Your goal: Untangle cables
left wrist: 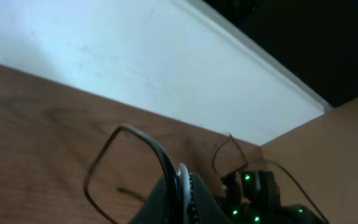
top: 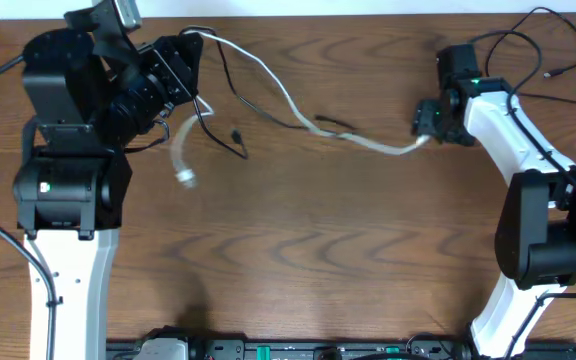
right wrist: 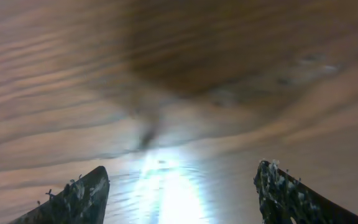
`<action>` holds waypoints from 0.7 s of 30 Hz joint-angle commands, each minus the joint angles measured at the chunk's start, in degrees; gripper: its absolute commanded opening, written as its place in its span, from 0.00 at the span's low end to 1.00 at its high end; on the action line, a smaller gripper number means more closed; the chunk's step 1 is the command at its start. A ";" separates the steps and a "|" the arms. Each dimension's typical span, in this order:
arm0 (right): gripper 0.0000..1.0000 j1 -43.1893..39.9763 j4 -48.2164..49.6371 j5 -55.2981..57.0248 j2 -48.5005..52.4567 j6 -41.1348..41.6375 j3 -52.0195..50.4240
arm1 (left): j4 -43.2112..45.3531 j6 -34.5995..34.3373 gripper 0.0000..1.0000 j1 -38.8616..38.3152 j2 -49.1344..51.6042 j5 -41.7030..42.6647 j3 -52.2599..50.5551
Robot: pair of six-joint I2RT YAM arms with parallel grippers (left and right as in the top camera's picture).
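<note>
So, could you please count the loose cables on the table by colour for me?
white cable: 1
black cable: 2
total: 3

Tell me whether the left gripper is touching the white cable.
Touching. The left wrist view shows the white cable pinched between the jaws of the left gripper and running out from them.
</note>
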 commanded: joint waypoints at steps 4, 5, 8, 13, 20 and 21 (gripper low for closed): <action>0.77 -0.50 -0.33 -8.02 -0.63 -11.78 0.02 | -0.31 -0.02 0.07 0.26 2.75 4.63 0.22; 0.79 -0.48 -0.26 -12.26 -0.68 -14.88 0.31 | -0.31 -0.02 0.07 0.15 3.15 5.90 0.22; 0.98 -0.20 -0.22 -36.26 -2.21 -27.98 2.78 | -0.50 2.82 0.07 -1.16 5.57 12.52 0.22; 0.99 0.48 7.52 -61.11 -7.32 -29.44 5.84 | -2.82 9.05 0.08 -1.70 10.54 24.39 0.22; 0.98 4.87 17.88 -72.63 -9.18 -30.95 5.84 | -2.64 3.87 0.07 -1.66 15.37 30.38 0.22; 0.97 5.90 18.93 -72.63 -9.18 -31.36 5.84 | -2.34 2.16 0.07 -1.66 15.41 30.38 0.22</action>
